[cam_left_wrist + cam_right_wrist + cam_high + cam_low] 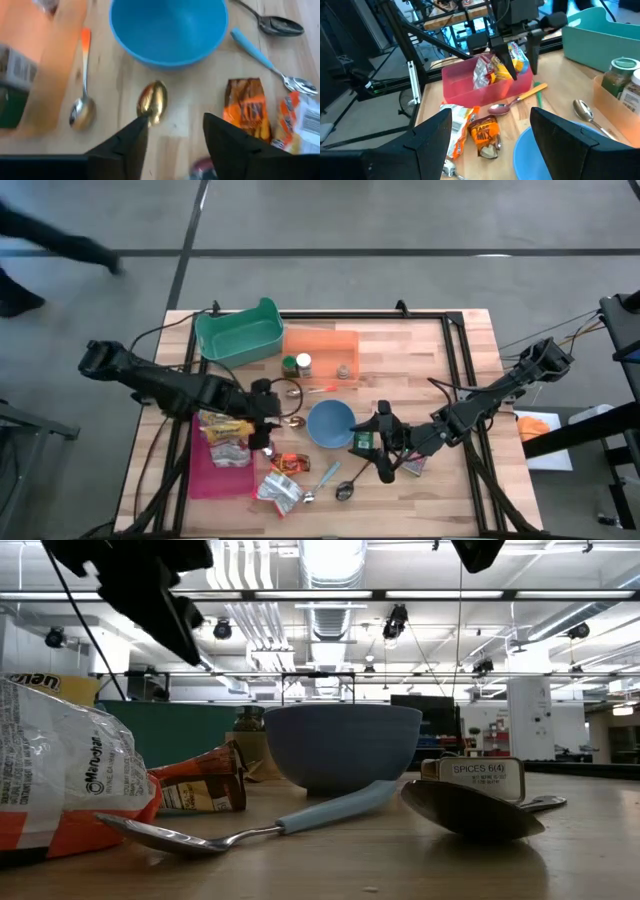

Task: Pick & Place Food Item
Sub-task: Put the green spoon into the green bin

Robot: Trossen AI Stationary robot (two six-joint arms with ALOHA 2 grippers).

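Left gripper [268, 420] hovers beside the blue bowl [330, 424], fingers apart and empty; right gripper [380, 442] opposite, open.

A blue bowl [342, 745] stands mid-table [400, 865]; a blue-handled spoon [250, 830] lies before it, a dark spoon [470, 810] and spice box [485, 778] beside it, snack packets [60, 780] nearby, a dark arm [140, 585] overhead

Grey floor [400, 220]; ceiling strip lights [330, 595]; white pillar [522, 720].

Wooden table [420, 350]: blue bowl [329, 424], spoons [322, 482]
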